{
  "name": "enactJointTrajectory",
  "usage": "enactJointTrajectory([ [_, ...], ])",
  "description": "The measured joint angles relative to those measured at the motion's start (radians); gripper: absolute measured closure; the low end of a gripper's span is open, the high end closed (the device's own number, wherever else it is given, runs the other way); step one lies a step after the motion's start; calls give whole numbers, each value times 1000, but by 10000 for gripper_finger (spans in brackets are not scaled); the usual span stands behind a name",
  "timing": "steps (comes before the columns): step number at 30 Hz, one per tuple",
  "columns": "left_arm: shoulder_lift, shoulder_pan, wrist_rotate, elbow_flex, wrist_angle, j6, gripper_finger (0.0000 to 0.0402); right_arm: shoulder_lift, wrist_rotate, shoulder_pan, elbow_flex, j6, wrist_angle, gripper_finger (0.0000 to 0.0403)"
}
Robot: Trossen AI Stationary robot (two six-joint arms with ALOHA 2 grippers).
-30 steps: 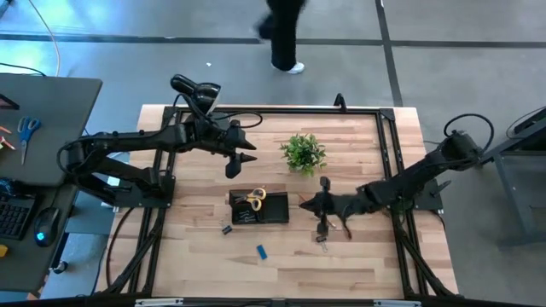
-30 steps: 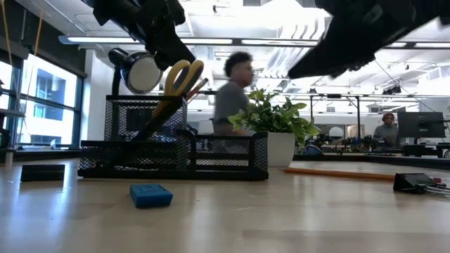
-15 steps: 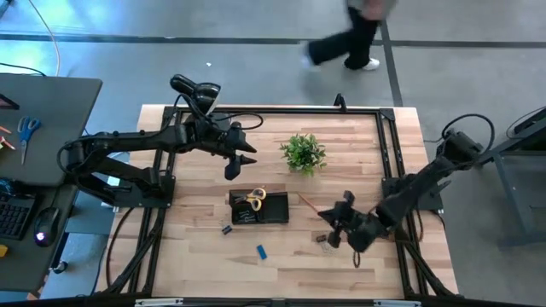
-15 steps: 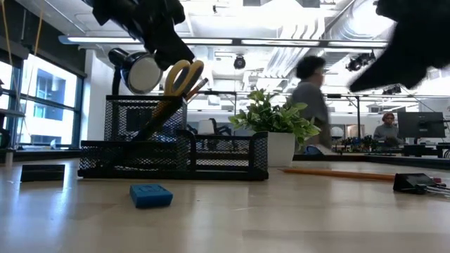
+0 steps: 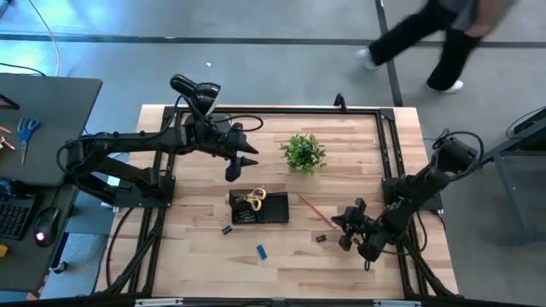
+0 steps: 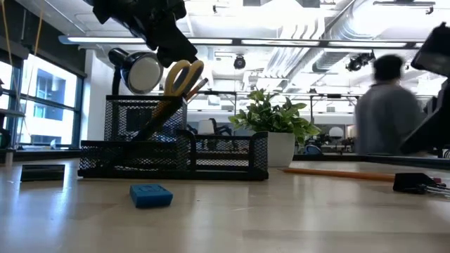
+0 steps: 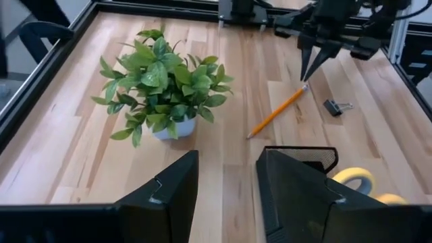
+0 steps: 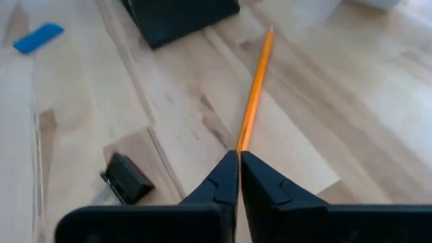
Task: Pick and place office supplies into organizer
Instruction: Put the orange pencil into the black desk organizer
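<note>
An orange pencil (image 5: 312, 210) lies flat on the table, right of the black organizer (image 5: 271, 210). My right gripper (image 5: 339, 227) is shut and points down at a slant, its tips at the pencil's end (image 8: 241, 145) nearest the table's right edge. Yellow-handled scissors (image 5: 253, 198) stand in the organizer. A blue eraser (image 5: 262, 251) and two binder clips (image 5: 322, 239) (image 5: 226, 228) lie on the wood. My left gripper (image 7: 226, 196) hangs open and empty above the table, behind the organizer. My right gripper's shut fingertips (image 8: 233, 165) stand right at the pencil's end (image 7: 304, 86), coming from above at a slant and in line with the pencil. I cannot tell whether they touch it. The pencil lies flat on the table.
A small potted plant (image 5: 303, 152) stands behind the organizer, and a black lamp (image 5: 192, 89) at the far left corner. A dark frame (image 5: 388, 162) runs round the table's edge. A person (image 5: 435, 43) walks past beyond the far edge.
My right gripper has swung from beside the organizer toward the table's right and near edges, sunk toward the table and rolled about its own axis. Its tips now stand at the pencil's end. The person beyond the table has walked to the right.
</note>
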Motion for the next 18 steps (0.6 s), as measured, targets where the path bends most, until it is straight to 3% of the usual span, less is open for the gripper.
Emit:
enactJointTrajectory([
  [10,0,0,0,0,-6,-49,236,160,2,-2,-1,-9,138,291],
  [18,19,0,0,1,-4,-49,236,240,52,-1,3,41,148,296],
])
